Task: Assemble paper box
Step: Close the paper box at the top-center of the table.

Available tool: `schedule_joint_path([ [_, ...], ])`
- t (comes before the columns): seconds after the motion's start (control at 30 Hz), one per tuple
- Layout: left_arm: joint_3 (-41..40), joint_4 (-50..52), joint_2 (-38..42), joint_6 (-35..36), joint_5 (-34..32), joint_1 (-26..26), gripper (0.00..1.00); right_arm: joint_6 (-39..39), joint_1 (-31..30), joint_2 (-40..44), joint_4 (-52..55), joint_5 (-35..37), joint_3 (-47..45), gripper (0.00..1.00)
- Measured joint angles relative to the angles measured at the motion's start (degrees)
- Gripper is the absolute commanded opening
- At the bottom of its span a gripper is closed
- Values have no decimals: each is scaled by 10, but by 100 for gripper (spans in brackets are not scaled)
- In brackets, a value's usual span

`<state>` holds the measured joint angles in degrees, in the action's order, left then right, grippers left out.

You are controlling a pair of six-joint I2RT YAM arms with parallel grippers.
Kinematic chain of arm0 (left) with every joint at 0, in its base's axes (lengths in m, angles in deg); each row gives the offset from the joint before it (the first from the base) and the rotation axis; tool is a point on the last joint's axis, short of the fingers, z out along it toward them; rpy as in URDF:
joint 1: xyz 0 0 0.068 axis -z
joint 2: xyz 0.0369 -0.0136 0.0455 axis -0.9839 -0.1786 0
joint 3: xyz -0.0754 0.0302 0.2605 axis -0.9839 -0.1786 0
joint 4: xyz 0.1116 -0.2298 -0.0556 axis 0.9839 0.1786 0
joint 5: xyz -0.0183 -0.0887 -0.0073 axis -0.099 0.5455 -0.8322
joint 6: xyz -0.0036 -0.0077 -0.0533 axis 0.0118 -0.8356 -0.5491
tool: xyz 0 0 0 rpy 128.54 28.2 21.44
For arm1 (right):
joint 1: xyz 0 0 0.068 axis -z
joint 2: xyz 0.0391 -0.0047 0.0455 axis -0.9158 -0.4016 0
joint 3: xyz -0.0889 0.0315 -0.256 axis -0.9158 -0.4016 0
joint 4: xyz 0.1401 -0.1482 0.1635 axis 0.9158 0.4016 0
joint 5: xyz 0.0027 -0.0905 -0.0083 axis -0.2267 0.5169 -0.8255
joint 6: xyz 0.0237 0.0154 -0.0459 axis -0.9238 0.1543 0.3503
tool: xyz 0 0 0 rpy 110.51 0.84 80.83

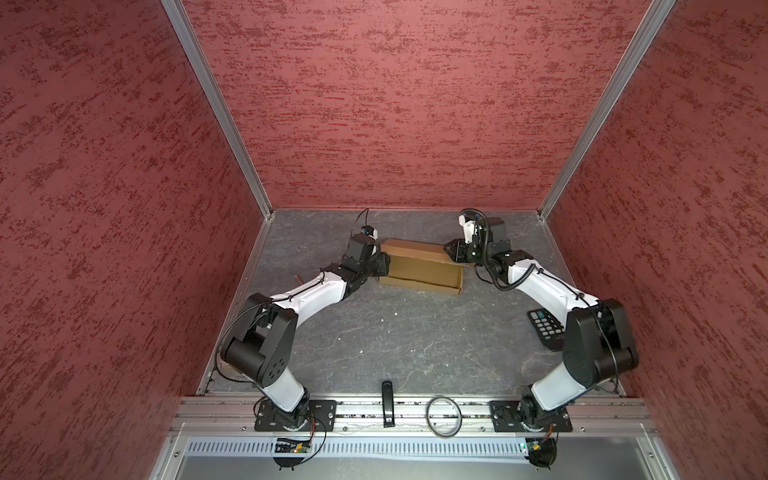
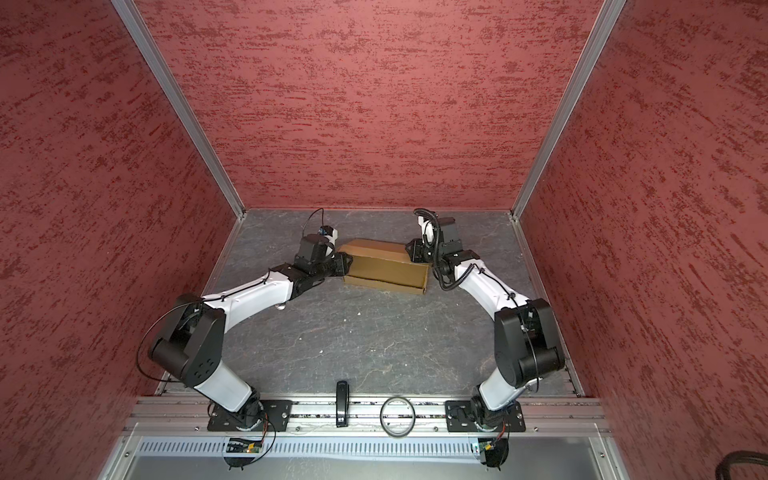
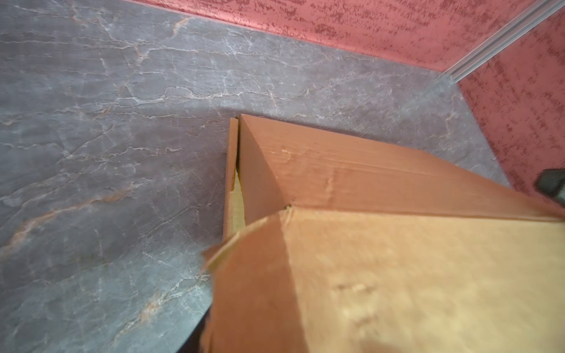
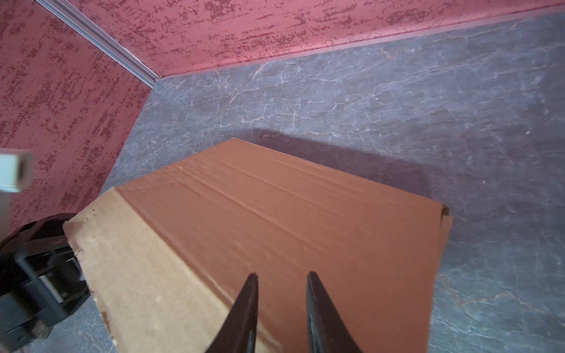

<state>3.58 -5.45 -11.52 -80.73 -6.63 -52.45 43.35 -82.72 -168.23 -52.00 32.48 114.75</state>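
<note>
The right hand (image 4: 282,274) stands apart above the paper box (image 4: 275,207); left hand (image 1: 380,266), tips hidden, cannot tell.

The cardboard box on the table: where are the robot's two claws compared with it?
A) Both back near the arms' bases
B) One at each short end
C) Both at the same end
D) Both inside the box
B: in a top view, the left gripper is at one short end of the paper box and the right gripper is at the opposite end.
</note>
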Motion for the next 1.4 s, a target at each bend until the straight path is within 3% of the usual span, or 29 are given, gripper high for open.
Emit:
schedule_joint_path([
  [0.47,-63,7,68,-5,-15,5,57,-5,0,-8,-9,-2,0,28],
  [0.93,-127,62,212,-40,-28,11,67,-7,-7,-10,-20,-2,-42,28],
  [1.17,-114,86,214,-41,-22,-4,70,-7,-10,-16,-23,0,-66,28],
  [1.4,-68,87,156,-37,15,-33,72,-6,-11,-42,-24,10,-67,28],
])
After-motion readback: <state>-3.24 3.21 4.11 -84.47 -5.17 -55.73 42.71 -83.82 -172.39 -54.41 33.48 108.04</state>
